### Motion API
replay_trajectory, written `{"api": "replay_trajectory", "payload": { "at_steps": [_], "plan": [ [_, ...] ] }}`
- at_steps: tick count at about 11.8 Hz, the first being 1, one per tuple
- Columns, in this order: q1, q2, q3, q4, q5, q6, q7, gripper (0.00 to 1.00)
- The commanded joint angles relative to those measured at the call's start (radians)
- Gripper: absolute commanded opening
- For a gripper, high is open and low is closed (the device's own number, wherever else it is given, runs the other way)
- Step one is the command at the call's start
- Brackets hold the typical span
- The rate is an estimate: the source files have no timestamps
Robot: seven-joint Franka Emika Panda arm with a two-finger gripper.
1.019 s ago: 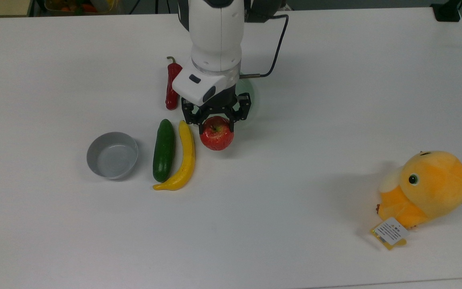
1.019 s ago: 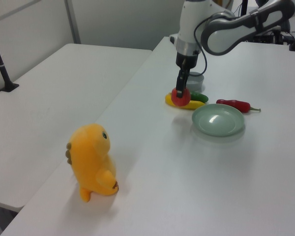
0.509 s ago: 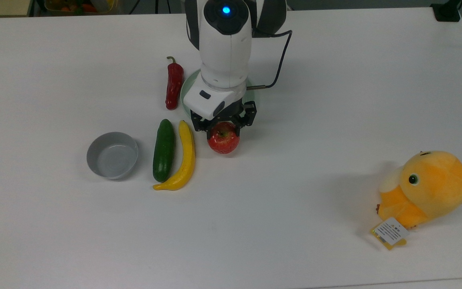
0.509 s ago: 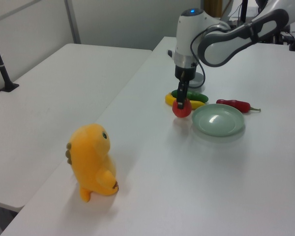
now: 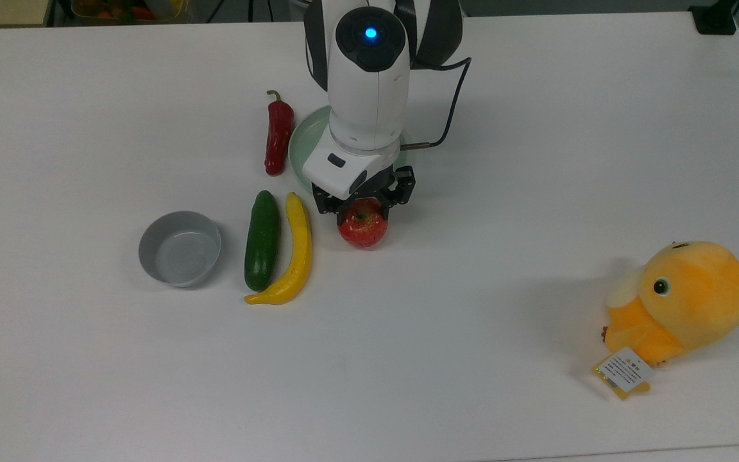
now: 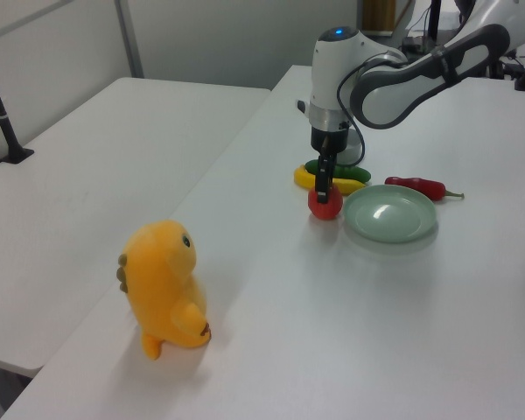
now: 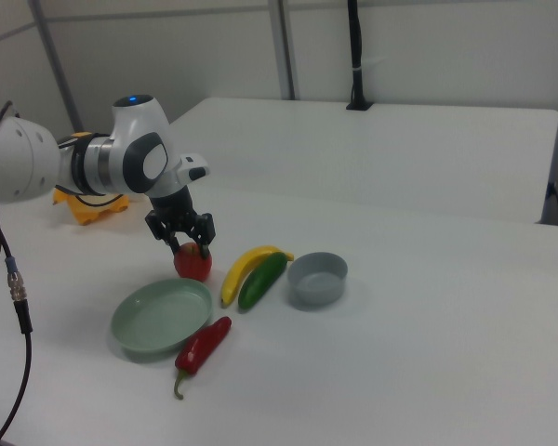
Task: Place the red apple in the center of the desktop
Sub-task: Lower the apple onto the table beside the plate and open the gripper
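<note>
The white worktop (image 5: 536,160) carries, largest first, an orange plush toy (image 5: 680,298) near the top view's right edge, a pale-green plate (image 6: 390,213) partly under the arm, a yellow banana (image 5: 294,253) lying just beside a green cucumber (image 5: 262,239), a grey bowl (image 5: 180,248) and a red chili pepper (image 5: 277,133). The red apple (image 5: 362,224) sits on the worktop's middle stretch, beside the banana and the plate. The hand (image 5: 364,202) stands directly over it, fingers closed against its upper sides.
</note>
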Motion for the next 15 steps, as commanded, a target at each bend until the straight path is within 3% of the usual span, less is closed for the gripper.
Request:
{"api": "replay_trajectory", "payload": {
  "at_steps": [1,2,3,7,10,12,15],
  "plan": [
    [0.004,-0.002,-0.002,-0.004,-0.007,0.019,0.001,0.14],
    [0.004,-0.002,-0.002,-0.004,-0.007,0.019,0.001,0.64],
    [0.004,-0.002,-0.002,-0.004,-0.008,0.019,0.002,1.0],
    [-0.001,-0.026,-0.002,0.001,0.007,0.004,0.005,1.0],
    [-0.001,-0.129,-0.002,0.002,0.016,-0.121,0.06,1.0],
    [-0.004,-0.198,-0.002,0.007,0.015,-0.189,0.186,1.0],
    [0.001,-0.308,-0.004,-0.044,0.013,-0.282,0.243,1.0]
  ]
}}
